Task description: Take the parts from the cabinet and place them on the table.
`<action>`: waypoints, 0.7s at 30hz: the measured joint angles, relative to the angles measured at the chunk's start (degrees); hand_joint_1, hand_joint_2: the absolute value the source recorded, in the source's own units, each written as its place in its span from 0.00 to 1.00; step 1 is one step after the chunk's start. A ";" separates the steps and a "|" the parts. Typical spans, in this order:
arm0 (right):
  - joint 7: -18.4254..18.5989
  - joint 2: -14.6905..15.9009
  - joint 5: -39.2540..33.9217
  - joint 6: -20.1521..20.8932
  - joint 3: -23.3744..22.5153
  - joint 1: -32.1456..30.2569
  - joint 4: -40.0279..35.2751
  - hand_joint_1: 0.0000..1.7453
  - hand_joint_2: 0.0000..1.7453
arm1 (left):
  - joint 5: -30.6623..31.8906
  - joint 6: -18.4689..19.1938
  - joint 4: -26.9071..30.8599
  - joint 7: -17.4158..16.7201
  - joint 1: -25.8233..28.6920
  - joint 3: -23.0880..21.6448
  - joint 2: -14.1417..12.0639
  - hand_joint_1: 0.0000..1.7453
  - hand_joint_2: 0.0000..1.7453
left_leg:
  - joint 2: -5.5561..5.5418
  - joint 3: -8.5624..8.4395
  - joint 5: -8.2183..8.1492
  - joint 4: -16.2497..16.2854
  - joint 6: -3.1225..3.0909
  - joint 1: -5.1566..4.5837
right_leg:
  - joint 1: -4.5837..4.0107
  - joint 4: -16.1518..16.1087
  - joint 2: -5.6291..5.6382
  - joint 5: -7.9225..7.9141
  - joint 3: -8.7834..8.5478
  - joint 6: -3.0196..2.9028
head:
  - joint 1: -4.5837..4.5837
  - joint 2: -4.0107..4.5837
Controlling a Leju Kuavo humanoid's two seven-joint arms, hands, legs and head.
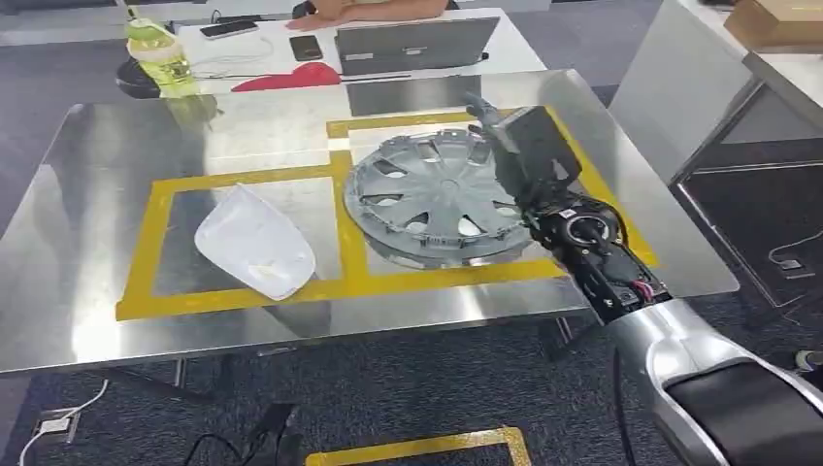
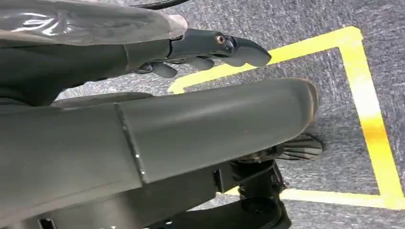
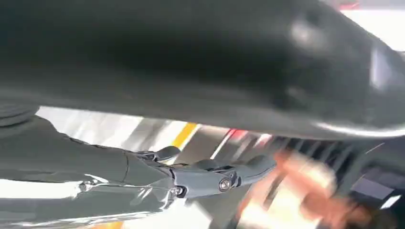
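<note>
We see the silver plastic wheel cover (image 1: 439, 199) lying flat inside the right yellow-taped box on the steel tabletop (image 1: 87, 165), with the white curved shell part (image 1: 256, 241) in the left box, one part per marked slot. Our right hand (image 1: 529, 150) sits at the cover's far-right rim; whether it grips or has let go, we cannot tell. Our left hand (image 2: 210, 50) hangs over carpet, fingers loosely extended, holding nothing.

head view looks down on table (image 1: 97, 320); wrist views sit close behind hands.
</note>
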State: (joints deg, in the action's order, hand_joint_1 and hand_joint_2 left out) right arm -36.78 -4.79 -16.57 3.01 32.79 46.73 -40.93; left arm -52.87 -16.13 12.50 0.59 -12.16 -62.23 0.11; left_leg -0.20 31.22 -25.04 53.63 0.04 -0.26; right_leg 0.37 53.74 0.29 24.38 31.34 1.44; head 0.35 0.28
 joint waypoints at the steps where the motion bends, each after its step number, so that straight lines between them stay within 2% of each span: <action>1: -0.83 0.00 -4.31 2.30 -0.59 -1.57 -1.92 0.00 0.00 | -0.20 -0.11 0.00 0.17 0.17 0.00 -0.04 0.00 0.00 | 0.00 0.00 0.00 0.00 0.00 0.00 | 0.00 0.00 0.00 0.00 0.00 0.00 | 0.00 0.00; 4: -1.97 0.00 -14.61 7.64 -2.21 -6.51 -8.67 0.00 0.00 | -1.21 -0.77 0.00 0.57 0.76 0.02 -0.17 0.00 0.00 | -0.01 -0.01 -0.01 0.00 0.01 0.00 | -0.01 0.00 0.00 0.06 0.01 -0.01 | 0.00 0.00; 6: -2.23 0.00 -18.17 9.96 -3.13 -10.11 -13.39 0.00 0.00 | -1.49 -1.29 0.00 0.57 1.25 0.02 -0.26 0.00 0.00 | 0.00 -0.01 -0.04 -0.01 0.04 0.00 | -0.01 0.00 0.00 0.06 0.03 0.00 | -0.02 0.00; 11: -1.60 0.44 -16.11 8.19 -4.79 -17.18 -23.82 0.00 0.00 | -1.60 -1.36 0.00 0.09 2.04 0.02 -0.44 0.00 0.00 | 0.01 0.00 -0.05 -0.02 0.04 0.00 | 0.00 -0.01 0.01 0.08 0.05 0.00 | -0.02 0.00; 18: -0.92 0.85 -15.60 7.73 -5.84 -20.95 -32.10 0.00 0.00 | -1.09 -1.36 0.00 -0.92 2.23 0.02 -0.48 0.00 0.00 | 0.09 -0.06 -0.04 -0.02 0.04 0.00 | 0.00 -0.01 0.06 0.05 0.04 -0.01 | 0.02 0.00; 19: -0.83 0.90 -15.58 7.73 -5.88 -21.43 -33.02 0.00 0.00 | -1.01 -1.36 0.00 -1.09 2.22 0.02 -0.50 0.00 0.00 | 0.11 0.04 -0.18 0.34 -0.15 -0.37 | 0.33 -0.14 0.08 -0.04 -0.01 0.20 | 0.04 0.00; 21: -0.68 0.90 -15.58 7.73 -6.08 -22.11 -34.54 0.00 0.00 | -0.92 -1.36 0.00 -1.31 2.25 0.02 -0.52 0.00 0.00 | 0.11 0.07 -0.33 0.46 -0.39 -0.30 | 0.26 -0.08 0.06 0.03 -0.04 0.34 | 0.13 0.00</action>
State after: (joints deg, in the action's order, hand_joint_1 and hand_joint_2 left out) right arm -37.46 -3.89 -32.15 10.73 26.71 24.63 -75.47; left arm -53.79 -17.49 12.50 -0.72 -9.91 -62.20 -0.42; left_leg -0.09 31.30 -25.37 54.09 -0.35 -0.57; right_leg 0.63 53.66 0.35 24.41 31.30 1.78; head 0.48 0.28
